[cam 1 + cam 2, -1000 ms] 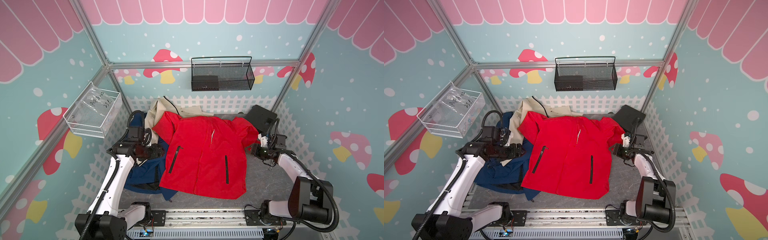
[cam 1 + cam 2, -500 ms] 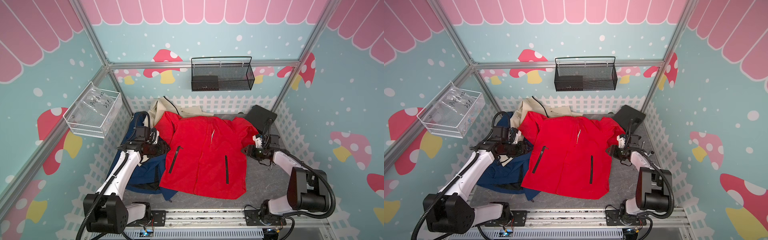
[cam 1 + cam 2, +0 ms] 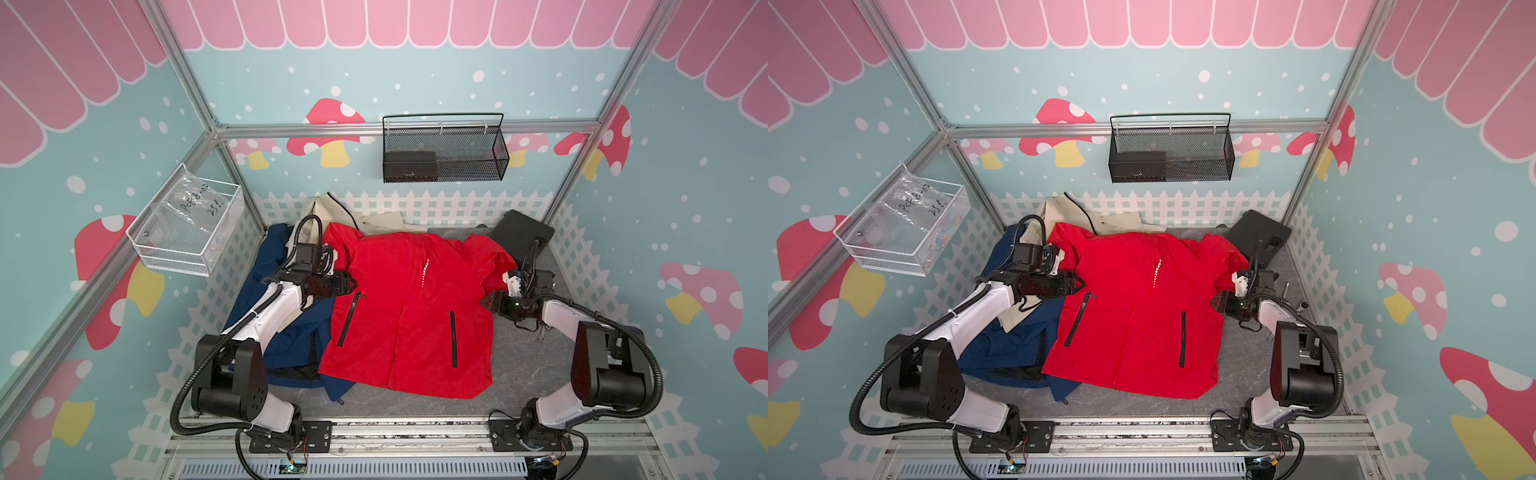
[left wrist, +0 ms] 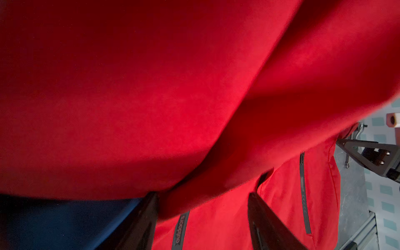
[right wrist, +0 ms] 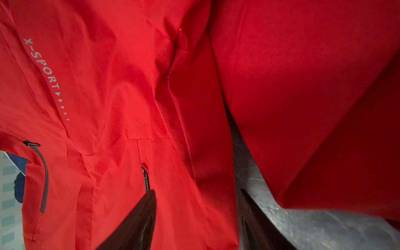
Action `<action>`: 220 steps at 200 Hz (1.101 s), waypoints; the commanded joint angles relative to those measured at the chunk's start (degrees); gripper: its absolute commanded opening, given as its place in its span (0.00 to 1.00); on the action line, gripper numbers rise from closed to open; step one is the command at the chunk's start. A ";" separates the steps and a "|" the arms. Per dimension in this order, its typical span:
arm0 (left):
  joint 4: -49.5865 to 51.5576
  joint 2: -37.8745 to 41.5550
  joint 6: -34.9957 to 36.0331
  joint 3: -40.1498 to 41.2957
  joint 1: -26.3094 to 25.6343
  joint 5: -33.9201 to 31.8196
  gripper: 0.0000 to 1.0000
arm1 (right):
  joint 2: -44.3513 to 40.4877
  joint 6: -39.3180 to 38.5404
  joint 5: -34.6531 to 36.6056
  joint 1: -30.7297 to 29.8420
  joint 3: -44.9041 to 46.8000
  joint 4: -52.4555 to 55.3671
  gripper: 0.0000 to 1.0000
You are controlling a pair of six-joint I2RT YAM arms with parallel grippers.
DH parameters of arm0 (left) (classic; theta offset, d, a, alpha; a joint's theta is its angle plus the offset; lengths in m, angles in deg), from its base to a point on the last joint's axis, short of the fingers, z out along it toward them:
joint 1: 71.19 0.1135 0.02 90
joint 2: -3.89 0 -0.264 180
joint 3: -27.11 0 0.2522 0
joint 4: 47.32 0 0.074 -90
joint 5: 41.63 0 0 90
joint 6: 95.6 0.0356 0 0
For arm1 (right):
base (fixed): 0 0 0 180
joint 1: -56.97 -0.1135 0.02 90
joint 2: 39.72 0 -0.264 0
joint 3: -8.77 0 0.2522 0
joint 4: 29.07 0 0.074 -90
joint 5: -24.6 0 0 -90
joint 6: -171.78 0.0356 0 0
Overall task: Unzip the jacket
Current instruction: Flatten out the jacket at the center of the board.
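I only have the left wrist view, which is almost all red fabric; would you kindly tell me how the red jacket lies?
Observer: The red jacket lies spread front up on the grey table. Its front looks closed down the middle, and I cannot make out the zip pull.
Operator: Thank you. Where is the left gripper against it?
Observer: The left gripper is at the jacket's side edge, beside the top of a black pocket zip. Its arm lies over a navy garment.
Operator: And the right gripper?
Observer: The right gripper is at the opposite side edge, near the armpit. The right wrist view shows that edge between its open jaws.
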 commanded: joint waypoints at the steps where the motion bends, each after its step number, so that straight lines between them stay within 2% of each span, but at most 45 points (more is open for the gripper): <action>1: -3.00 -2.14 1.33 -2.24 -0.56 -0.43 0.65 | 2.92 -1.33 -0.95 -0.95 -0.04 -1.95 0.60; 15: -3.04 -2.75 1.61 -2.69 -0.91 -2.03 0.62 | 4.22 -1.50 -1.77 -1.37 -0.31 -2.48 0.60; 24: -3.10 -2.94 2.35 -2.84 -1.09 -2.33 0.55 | 4.98 -1.44 -1.69 -1.40 -0.32 -2.54 0.55; 39: -2.87 -2.85 2.75 -2.87 -1.28 -2.36 0.33 | 5.07 -0.99 -1.22 -1.36 -0.11 -2.66 0.35; 48: -2.48 -2.35 2.66 -2.72 -1.46 -2.60 0.20 | 4.35 -0.64 -0.03 -1.40 0.16 -2.46 0.18; 57: -1.55 -1.78 2.42 -2.52 -1.52 -3.54 0.12 | 3.02 -0.26 1.81 -1.36 0.34 -1.74 0.06; 67: -0.03 -0.93 1.77 -2.23 -1.57 -4.56 0.06 | 1.65 -0.02 4.56 -1.27 0.27 -0.37 0.00; 85: 2.53 0.71 0.02 -1.11 -1.55 -4.57 0.00 | -0.47 0.68 8.87 -1.02 -0.22 2.40 0.00; 105: 3.81 2.64 -1.85 1.16 -2.51 -2.63 0.00 | -1.73 1.79 11.89 -0.08 -0.73 4.24 0.00; 148: 5.44 5.56 -4.64 5.39 -7.49 -4.90 0.00 | -1.80 1.88 14.12 3.26 -2.61 5.68 0.00; 220: 4.08 7.15 -8.22 9.20 -10.86 -7.08 0.00 | -4.09 -0.58 14.42 4.98 -2.84 6.28 0.00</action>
